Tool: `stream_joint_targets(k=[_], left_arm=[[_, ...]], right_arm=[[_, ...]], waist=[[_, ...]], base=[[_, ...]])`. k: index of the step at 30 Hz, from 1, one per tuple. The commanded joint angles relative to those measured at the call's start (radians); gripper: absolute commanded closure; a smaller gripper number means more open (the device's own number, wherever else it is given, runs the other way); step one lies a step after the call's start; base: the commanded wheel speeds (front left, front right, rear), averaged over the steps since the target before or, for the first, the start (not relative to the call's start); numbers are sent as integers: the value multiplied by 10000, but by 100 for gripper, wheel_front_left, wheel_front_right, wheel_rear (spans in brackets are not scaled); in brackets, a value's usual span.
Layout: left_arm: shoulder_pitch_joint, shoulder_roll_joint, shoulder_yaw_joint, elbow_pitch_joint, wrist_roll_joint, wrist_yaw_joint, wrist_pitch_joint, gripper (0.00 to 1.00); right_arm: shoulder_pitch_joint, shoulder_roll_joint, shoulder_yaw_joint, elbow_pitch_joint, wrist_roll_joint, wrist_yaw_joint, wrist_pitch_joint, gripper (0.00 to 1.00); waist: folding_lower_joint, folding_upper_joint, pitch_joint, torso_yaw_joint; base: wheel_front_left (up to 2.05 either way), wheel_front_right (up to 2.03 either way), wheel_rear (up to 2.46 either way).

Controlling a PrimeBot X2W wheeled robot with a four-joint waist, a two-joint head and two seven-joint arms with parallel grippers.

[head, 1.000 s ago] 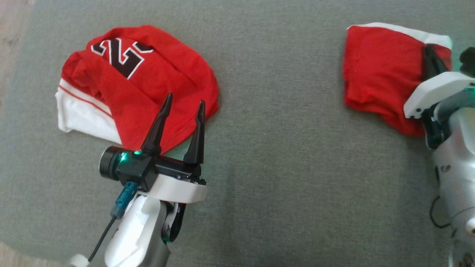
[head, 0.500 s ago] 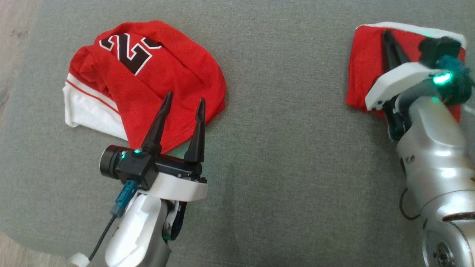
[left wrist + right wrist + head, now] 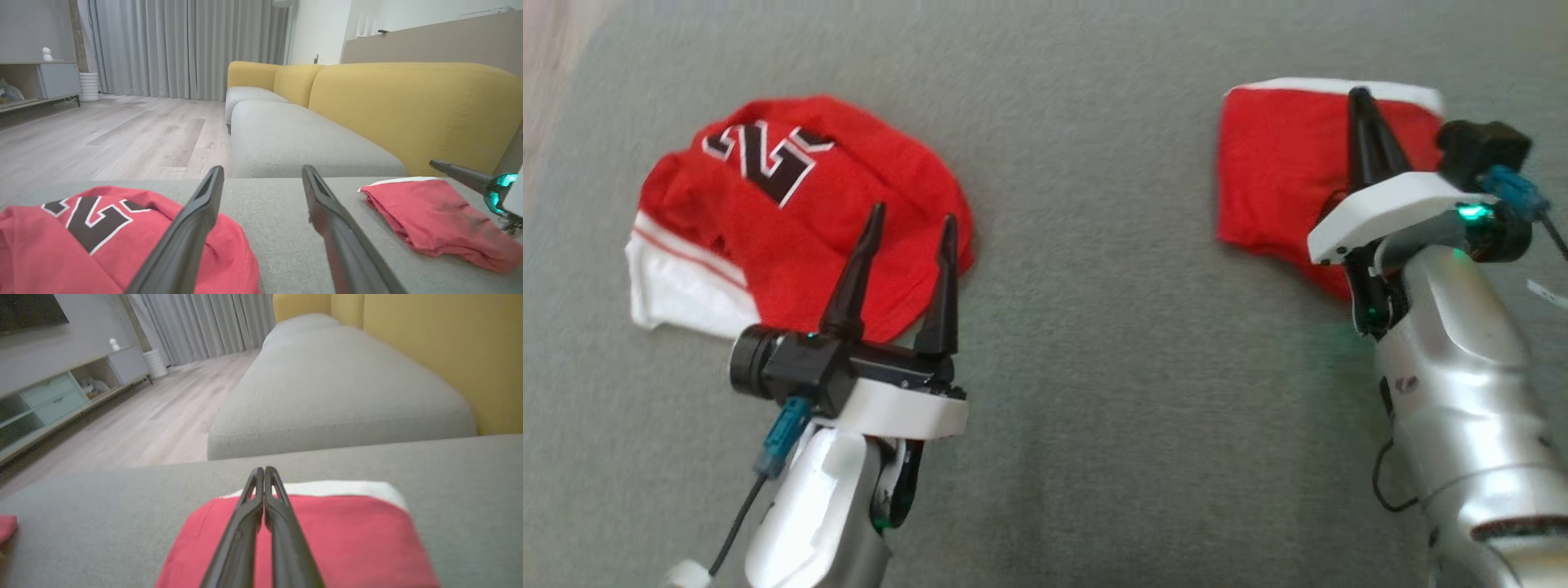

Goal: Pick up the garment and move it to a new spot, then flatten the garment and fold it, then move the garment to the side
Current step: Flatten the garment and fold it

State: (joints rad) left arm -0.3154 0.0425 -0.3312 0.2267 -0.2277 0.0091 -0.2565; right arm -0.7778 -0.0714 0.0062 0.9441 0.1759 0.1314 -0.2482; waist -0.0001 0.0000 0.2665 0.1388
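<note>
Left gripper (image 3: 913, 212): open, its two dark fingers spread wide with nothing between them. It hangs over the near right edge of the crumpled jersey (image 3: 768, 237), fingertips pointing away from the robot. From the left wrist view the gripper (image 3: 262, 169) frames bare grey upholstery, with the jersey (image 3: 61, 228) low on the left side.

Right gripper (image 3: 1357, 94): closed, fingers pressed together tip to tip. It lies over the folded garment (image 3: 1274, 171), tips near that garment's far, white-trimmed edge. The right wrist view confirms the closed gripper (image 3: 264, 470) above the red cloth (image 3: 347, 539); whether the fingers touch the fabric cannot be told.

Crumpled jersey: red, bunched into a rounded heap, with a dark white-outlined numeral facing up on its far part and a white panel with a thin red stripe at its left edge. It lies on the left part of the grey seat cushion (image 3: 1094, 367).

Folded garment: red, a compact rectangle (one white band along the far edge), lying on the right part of the same cushion, well apart from the jersey. It also shows in the left wrist view (image 3: 429, 216), flat on the cushion.

Surroundings: a yellow sofa back (image 3: 408, 110), a pale wood floor (image 3: 102, 139), grey curtains (image 3: 184, 45) and a low cabinet (image 3: 49, 404).
</note>
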Motion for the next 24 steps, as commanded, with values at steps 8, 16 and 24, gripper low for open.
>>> stream_joint_targets(k=[8,16,24], left_arm=[[491,78,636,-328,100,76,-53,0],[1137,78,837,-205,58,228,-53,0],[1543,78,1041,-11,136,205,-53,0]], right_arm=[[2102,210,-81,-2999,-114,-7,-134,100],[4781,211,-264,-4956,3,-7,-134,100],[6028,211,-367,-5852,403,-7,-135,0]], waist=[[1,0,-1364,-1246],[1,0,-1915,-1615],[1,0,-2112,-1658]], base=[[0,0,0],[0,0,0],[0,0,0]])
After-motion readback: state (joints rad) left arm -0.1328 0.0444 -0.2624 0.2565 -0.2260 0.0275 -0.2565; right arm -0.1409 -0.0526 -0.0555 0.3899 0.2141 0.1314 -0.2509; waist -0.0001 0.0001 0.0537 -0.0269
